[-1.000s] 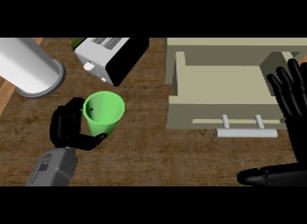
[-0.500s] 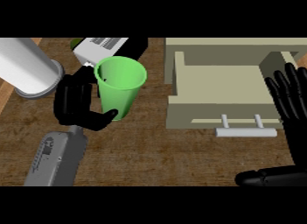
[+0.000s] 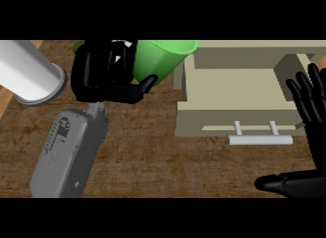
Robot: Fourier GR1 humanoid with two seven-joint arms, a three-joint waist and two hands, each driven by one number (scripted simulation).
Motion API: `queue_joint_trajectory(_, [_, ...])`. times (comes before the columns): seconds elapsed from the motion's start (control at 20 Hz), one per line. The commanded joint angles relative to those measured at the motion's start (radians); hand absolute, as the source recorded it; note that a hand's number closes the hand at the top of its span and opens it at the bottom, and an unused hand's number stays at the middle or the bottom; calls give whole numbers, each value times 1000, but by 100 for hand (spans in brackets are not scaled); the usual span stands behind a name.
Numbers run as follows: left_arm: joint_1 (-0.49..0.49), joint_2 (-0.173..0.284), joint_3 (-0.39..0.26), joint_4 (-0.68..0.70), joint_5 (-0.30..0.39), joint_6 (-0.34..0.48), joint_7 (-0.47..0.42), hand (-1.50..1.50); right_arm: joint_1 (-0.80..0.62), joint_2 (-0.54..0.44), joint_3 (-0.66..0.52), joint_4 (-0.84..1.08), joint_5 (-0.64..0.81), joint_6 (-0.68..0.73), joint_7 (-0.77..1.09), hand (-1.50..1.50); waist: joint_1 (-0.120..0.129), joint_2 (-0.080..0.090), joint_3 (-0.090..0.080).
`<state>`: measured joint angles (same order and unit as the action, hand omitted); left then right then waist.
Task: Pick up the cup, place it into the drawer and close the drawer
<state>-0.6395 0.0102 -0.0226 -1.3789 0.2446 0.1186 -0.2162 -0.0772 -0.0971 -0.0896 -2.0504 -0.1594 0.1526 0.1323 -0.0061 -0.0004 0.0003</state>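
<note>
The green cup is lifted off the wooden counter, near the view's upper middle, with its rim toward the beige drawer. My left hand is curled round the cup's left side, thumb under it. The beige drawer stands pulled out at the right, its tray empty, with a pale bar handle on its front. My right hand rests open at the right edge, fingers up, beside the drawer and touching nothing.
A large white cylinder lies at the upper left of the counter. My grey left forearm crosses the lower left. Something dark behind my left hand is mostly hidden.
My left hand has raised the green cup and carried it up and to the right, toward the drawer. The right hand has stayed where it was.
</note>
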Motion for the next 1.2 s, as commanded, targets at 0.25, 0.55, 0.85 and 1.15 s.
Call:
queue_joint_trajectory(0.25, [-204,-10,-65,156,-36,119,35,150,-18,-31,-40,14,-38,22,17,-150,-5,1,0])
queue_joint_trajectory(0.55, [-409,-10,-10,380,-51,143,59,150,-70,-7,-23,30,-16,-21,33,-150,-13,5,0])
queue_joint_trajectory(0.85, [-492,-10,-81,556,38,209,-8,150,-26,-27,-35,32,-62,38,12,-150,-23,6,0])
queue_joint_trajectory(1.15, [-573,-10,-132,714,117,235,-75,150,-90,6,5,50,12,-28,35,-150,-24,7,0])
